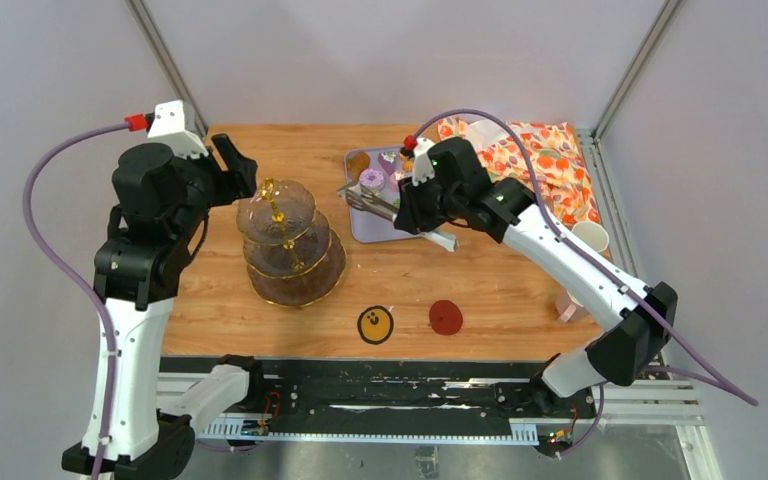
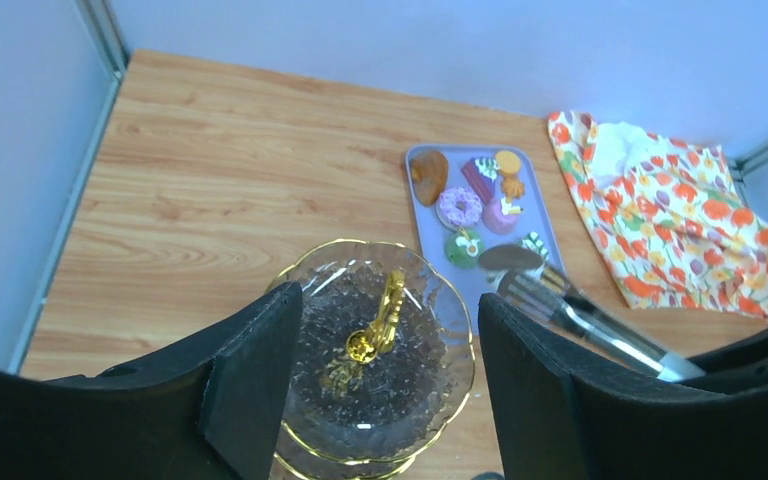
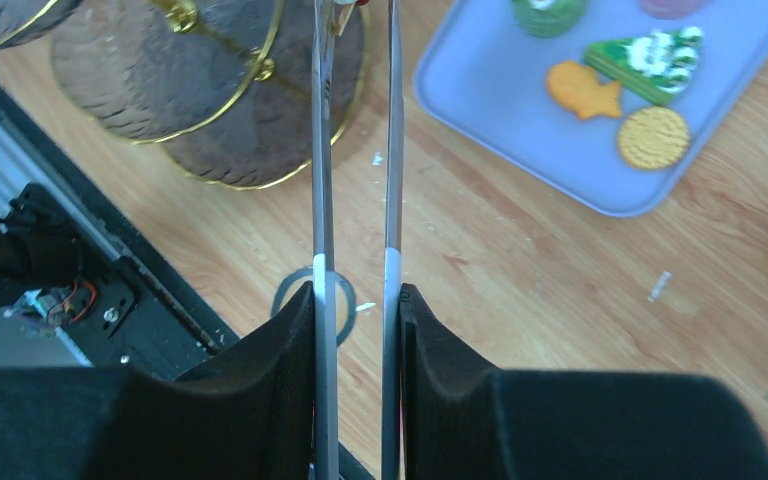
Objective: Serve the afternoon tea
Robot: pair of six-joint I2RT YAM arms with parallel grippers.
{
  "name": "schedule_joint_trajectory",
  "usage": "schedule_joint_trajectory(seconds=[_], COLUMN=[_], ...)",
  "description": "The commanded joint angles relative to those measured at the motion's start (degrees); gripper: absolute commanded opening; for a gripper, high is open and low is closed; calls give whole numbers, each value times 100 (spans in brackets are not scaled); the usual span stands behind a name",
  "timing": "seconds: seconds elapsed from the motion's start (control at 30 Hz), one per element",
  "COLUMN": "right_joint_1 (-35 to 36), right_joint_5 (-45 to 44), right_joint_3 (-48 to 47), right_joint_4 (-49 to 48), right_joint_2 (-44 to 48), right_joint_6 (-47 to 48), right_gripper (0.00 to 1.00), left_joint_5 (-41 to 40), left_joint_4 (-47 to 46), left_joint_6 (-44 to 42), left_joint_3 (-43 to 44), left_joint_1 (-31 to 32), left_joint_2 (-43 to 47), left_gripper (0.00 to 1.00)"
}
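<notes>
Clamping tongs (image 3: 323,180), right end effector (image 3: 357,320) hovers; left end effector (image 2: 390,310) gapes over gold-rimmed three-tier glass stand (image 2: 425,300).

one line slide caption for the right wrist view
Right gripper holds metal tongs, aimed between the glass stand and lilac pastry tray.

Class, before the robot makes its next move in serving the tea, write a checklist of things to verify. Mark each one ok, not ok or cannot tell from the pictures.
1. The right end effector is clamped on the tongs: ok.
2. The tongs' tips reach the tray: ok.
3. The tongs already hold a pastry: cannot tell, as the tips are unclear in every view.
4. Pastries such as the purple donut lie on the tray, ready to pick: ok.
5. The stand has bare tiers: ok.
6. The left end effector is open and holds nothing above the stand: ok.
</notes>
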State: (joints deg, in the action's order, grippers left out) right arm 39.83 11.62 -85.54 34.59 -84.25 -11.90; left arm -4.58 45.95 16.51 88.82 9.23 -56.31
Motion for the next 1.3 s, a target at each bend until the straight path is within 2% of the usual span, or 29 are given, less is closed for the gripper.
schedule_joint_trajectory(seconds=[0.0,0.67,0.83,0.97,1.1,1.2,1.27], right_joint_1=[485,1014,1035,1070,1096,1110,1106], right_joint_5=[170,569,608,657,666,660,643], right_joint_3=[-379,-1568,-1747,-1893,-1940,-1920,-1871], right_joint_4=[-147,-308,-327,-373,-391,-400,-400], right_joint_2=[-278,-1727,-1954,-2168,-2270,-2256,-2210], right_joint_6=[131,329,294,246,216,215,223], right_gripper=[0,2,5,12,32,40,42], left_joint_5=[-481,-445,-472,-457,-440,-452,-456], left_joint_4=[-139,-170,-174,-187,-200,-210,-218], left_joint_6=[115,232,201,212,215,207,202], left_joint_3=[128,-13,-56,-91,-142,-179,-180], left_joint_1=[18,19,17,17,17,17,17], left_joint_2=[303,595,609,620,622,630,622], left_gripper=[70,70,69,70,69,69,69])
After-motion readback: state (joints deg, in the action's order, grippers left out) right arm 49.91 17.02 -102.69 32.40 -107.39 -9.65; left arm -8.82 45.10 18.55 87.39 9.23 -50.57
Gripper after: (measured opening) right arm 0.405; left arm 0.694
